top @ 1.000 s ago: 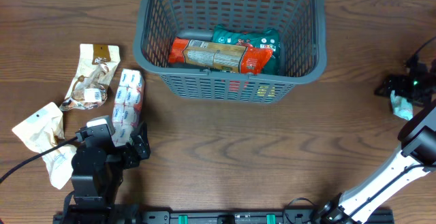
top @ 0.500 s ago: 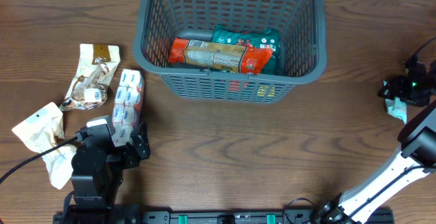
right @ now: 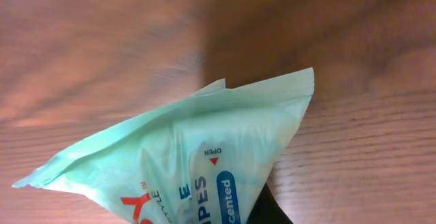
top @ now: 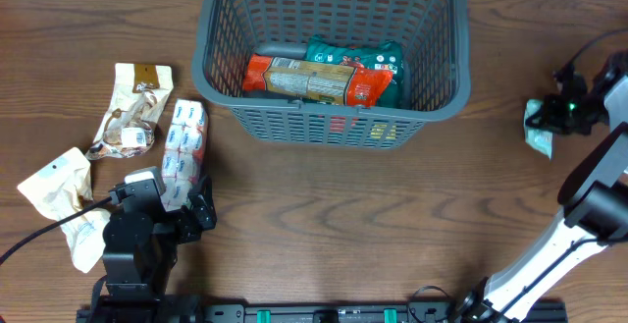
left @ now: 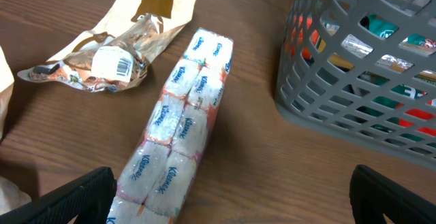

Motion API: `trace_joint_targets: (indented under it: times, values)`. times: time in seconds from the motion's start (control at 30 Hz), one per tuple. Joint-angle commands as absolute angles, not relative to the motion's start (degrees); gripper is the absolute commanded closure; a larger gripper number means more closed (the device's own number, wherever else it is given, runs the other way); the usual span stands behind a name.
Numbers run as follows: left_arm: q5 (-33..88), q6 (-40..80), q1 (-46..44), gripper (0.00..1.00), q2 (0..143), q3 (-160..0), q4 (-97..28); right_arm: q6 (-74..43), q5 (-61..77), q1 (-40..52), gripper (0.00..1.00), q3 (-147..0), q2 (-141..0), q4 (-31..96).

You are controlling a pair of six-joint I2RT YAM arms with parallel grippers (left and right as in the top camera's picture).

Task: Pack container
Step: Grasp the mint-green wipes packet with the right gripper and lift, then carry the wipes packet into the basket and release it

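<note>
The container (top: pixel 324 123), a dark grey slotted basket, stands at the back centre and shows at the right of the left wrist view (left: pixel 320 94). An orange packet (top: pixel 314 80) and a green packet (top: pixel 358 56) lie inside it. At the far right my right gripper (top: pixel 555 113) is shut on a pale green wipes pack (top: pixel 538 129), which fills the right wrist view (right: pixel 197 163) above the wood. My left gripper (left: pixel 231 203) stands open at the lower left (top: pixel 169 201). The near end of a Kleenex tissue pack (left: pixel 184 129) lies well below its fingers, nearer the left one.
Two crumpled cream and brown snack packets lie left of the tissue pack, one further back (top: pixel 132 112) and one near the left arm (top: pixel 57 197). The further one also shows in the left wrist view (left: pixel 116 54). The right arm's white link (top: pixel 549 254) rises from the front right.
My right gripper has shut on the wipes pack and carried it left and a little further back, toward the basket. The left arm has not moved.
</note>
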State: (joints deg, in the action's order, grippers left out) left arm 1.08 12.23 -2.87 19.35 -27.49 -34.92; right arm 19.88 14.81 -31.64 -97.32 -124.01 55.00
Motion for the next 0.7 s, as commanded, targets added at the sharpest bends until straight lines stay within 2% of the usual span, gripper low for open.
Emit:
trace_joint_targets:
  times: [0.0,0.37,0.67]
  values:
    - [0.8,12.58,-3.09,0.01,19.42,-28.73,-34.81,19.05,16.95,-28.34,0.99,-97.89,-113.4,54.63]
    - [0.82,12.58,-3.09,0.01,19.42,-28.73,-34.54,19.05,16.95,-13.41,0.99,-106.39,-90.87,52.47]
    - [0.8,12.58,-3.09,0.01,19.42,-28.73,-33.54,38.17,17.89,8.25,0.99,-114.83,-89.01,51.77]
